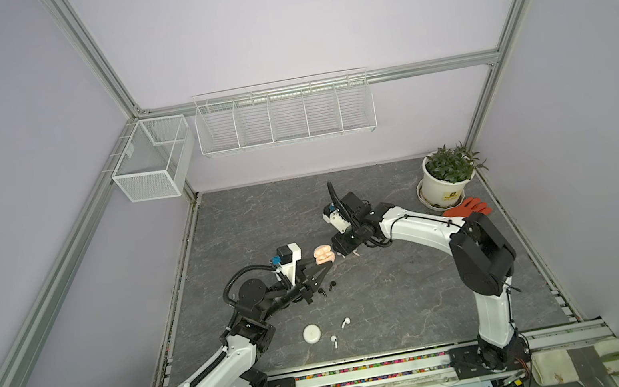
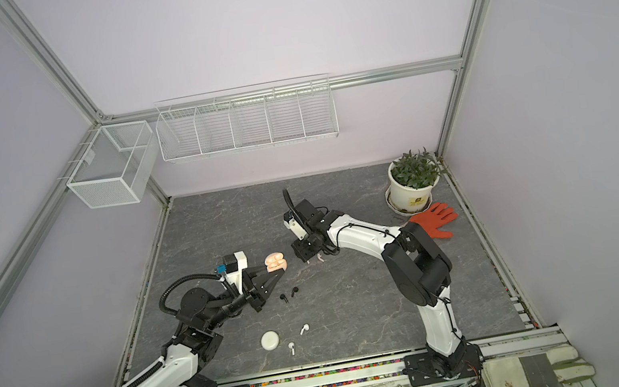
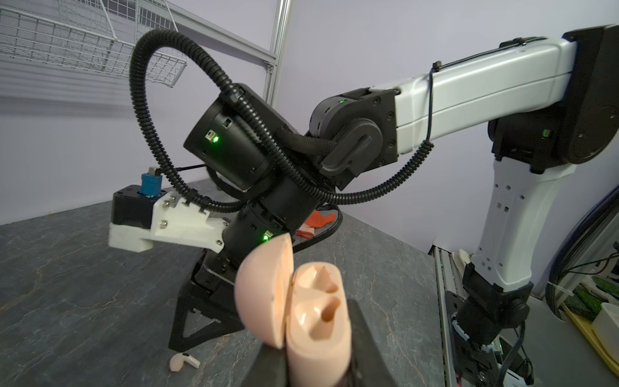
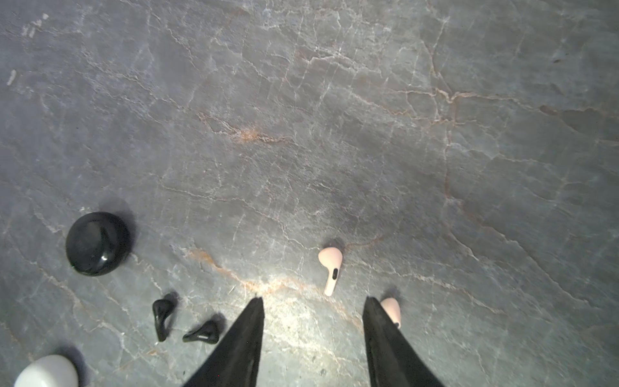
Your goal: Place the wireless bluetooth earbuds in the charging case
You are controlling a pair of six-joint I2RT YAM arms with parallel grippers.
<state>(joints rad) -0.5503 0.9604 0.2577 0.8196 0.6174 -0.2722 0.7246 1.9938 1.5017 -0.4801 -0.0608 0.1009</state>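
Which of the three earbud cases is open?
The pink case: its lid is swung back and both sockets show. The white case and the black case are shut.

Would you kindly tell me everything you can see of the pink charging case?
The pink charging case is a glossy, pale pink, rounded shell that looks like plastic. Its hinged lid stands open, and both earbud wells look empty. Its lower body is clamped in the left gripper; nothing else touches it.
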